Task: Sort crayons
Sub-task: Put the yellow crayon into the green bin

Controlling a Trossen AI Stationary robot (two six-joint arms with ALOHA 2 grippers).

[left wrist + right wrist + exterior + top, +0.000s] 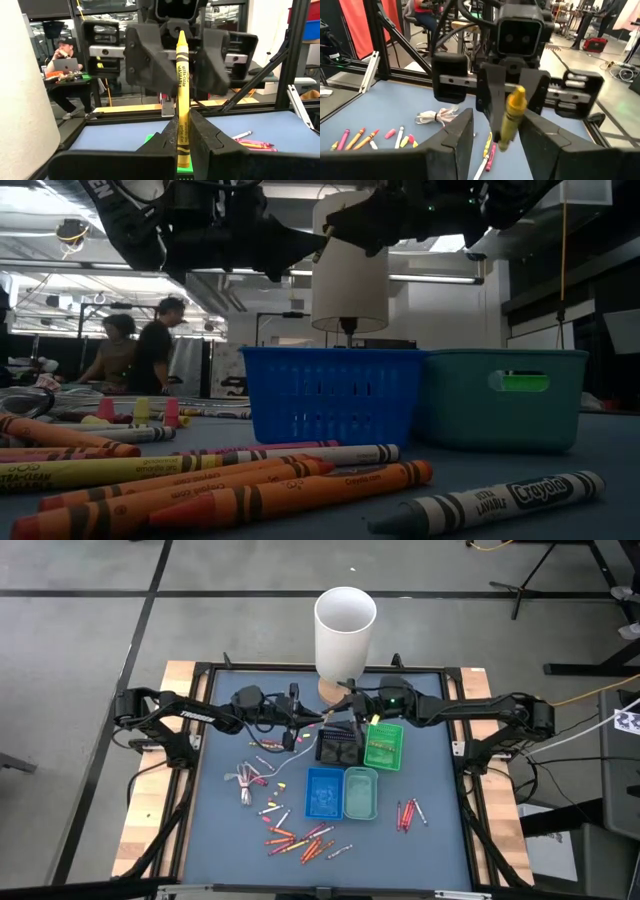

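I see the left end effector (182, 142) clenched on a yellow crayon (182, 95). The right end effector (495, 135) faces it at 3 o'clock, fingers spread around the crayon's tip.

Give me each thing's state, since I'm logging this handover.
Left gripper: shut on the yellow crayon.
Yellow crayon: upright in the left wrist view, held above the table.
Right gripper: open, facing the left gripper, fingers either side of the crayon.
Blue tray: upright.
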